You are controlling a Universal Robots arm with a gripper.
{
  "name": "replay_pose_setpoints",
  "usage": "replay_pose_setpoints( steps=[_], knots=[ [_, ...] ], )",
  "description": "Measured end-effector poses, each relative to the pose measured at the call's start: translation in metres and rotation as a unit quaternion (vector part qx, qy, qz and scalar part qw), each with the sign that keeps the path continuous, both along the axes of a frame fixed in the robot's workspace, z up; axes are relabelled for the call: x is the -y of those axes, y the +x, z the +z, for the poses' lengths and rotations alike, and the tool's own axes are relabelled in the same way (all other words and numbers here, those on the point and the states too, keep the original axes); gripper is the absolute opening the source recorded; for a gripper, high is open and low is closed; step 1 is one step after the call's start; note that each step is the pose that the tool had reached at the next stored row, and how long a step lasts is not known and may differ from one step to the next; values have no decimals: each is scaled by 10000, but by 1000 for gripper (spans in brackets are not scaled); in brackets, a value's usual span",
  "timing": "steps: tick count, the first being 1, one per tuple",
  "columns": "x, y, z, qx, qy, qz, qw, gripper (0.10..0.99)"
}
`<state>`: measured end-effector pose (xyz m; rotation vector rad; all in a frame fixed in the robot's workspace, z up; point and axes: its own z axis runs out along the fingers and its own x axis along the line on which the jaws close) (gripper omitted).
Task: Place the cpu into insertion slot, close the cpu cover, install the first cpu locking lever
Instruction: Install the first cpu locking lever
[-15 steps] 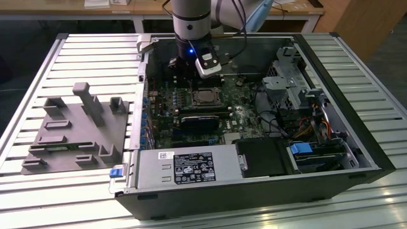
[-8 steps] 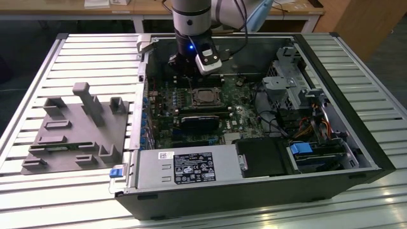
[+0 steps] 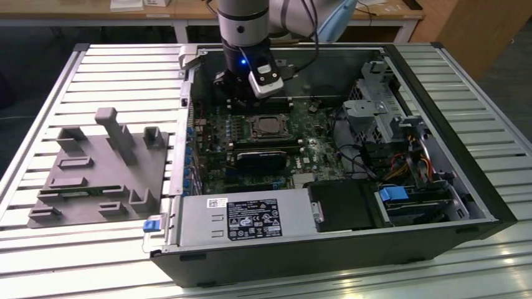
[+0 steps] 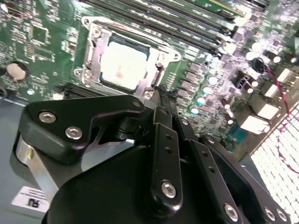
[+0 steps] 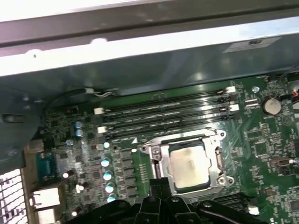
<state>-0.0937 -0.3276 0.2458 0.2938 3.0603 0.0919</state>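
Item: small flat square cpu with a dull silver-grey metal top (image 5: 188, 163), sitting in the socket of the green motherboard (image 5: 261, 140). Its top bears faint print that is too blurred to read.

Item: thin silvery metal cpu cover with a square window (image 5: 161, 156), lying flat around the cpu in both wrist views.

Item: black hand (image 4: 161, 91), clenched with its fingertips meeting and nothing visibly between them. It is hovering just beside the socket's edge. A white sticker (image 4: 32, 200) is showing on the case's inner wall, the writing cut off.

Item: black computer tower case (image 3: 465, 124), lying open on its side on the slatted metal bench (image 3: 499, 261).

Item: silver power supply box (image 3: 199, 224), carrying a black-and-white label (image 3: 253, 218) and a smaller white barcode sticker (image 3: 218, 202). The text on both is too small to make out.

Item: grey moulded fixture block (image 3: 99, 168), resting on the bench at the exterior view's left, just beside the case.
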Motion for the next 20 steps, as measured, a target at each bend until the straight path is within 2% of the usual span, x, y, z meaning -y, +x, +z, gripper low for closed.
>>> replay_pose_setpoints(
  steps=[3, 5, 6, 10, 15, 20],
  knots=[
    [0, -47, -2, 0, 24, 0, 10000, 102],
    [0, -69, -4, 0, 70, 0, 10000, 102],
    [0, -76, -5, 0, 112, 0, 9999, 102],
    [0, -102, -8, 0, 377, 0, 9993, 102],
    [0, -140, -14, 0, 560, 2, 9984, 102],
    [0, -183, -20, 0, 804, 2, 9968, 102]
  ],
)
